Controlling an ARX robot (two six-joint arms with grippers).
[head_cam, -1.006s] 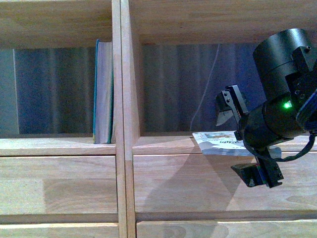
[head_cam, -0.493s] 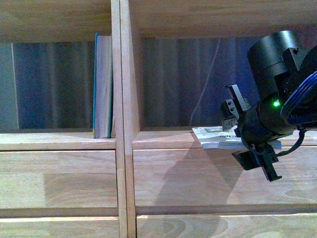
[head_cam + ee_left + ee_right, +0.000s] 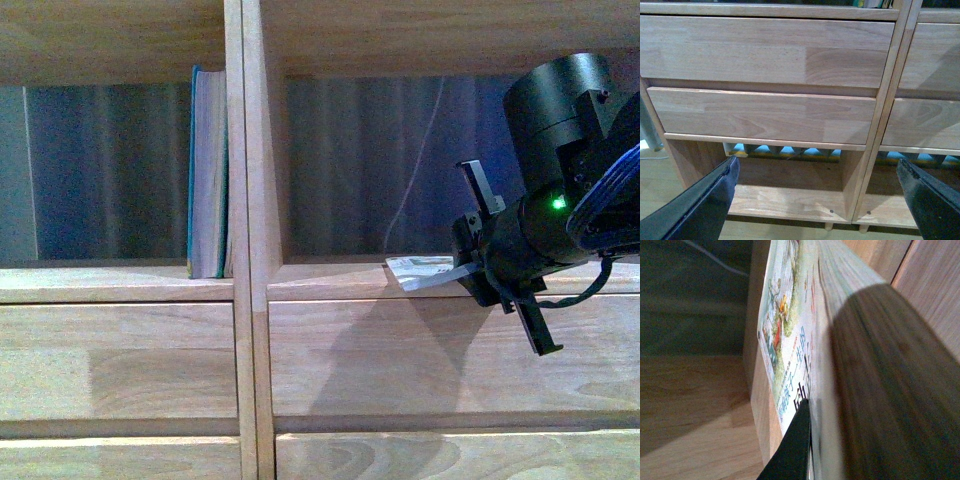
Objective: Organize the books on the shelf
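The light-wood shelf (image 3: 250,200) fills the front view, an upright divider splitting it into two columns, with plain drawer fronts (image 3: 400,350) stacked under the open compartments. Through the open back shows a grey-blue backdrop (image 3: 110,180) in vertical folds, in dim light. In the left wrist view the left gripper (image 3: 817,165) hangs with its jaws spread wide, gripping nothing, facing the lower drawers and the bottom compartments above a pale floor (image 3: 652,180). The thick teal book (image 3: 208,180) stands upright in the left compartment, pressed against the divider. The thin paperback (image 3: 420,268) lies nearly flat on the right compartment's board, its near corner jutting past the front edge. The right gripper (image 3: 468,268) has its jaws closed on it; the right wrist view shows one dark finger (image 3: 792,450) against the illustrated cover. A thin pale cable (image 3: 420,170) dangles behind the right compartment.
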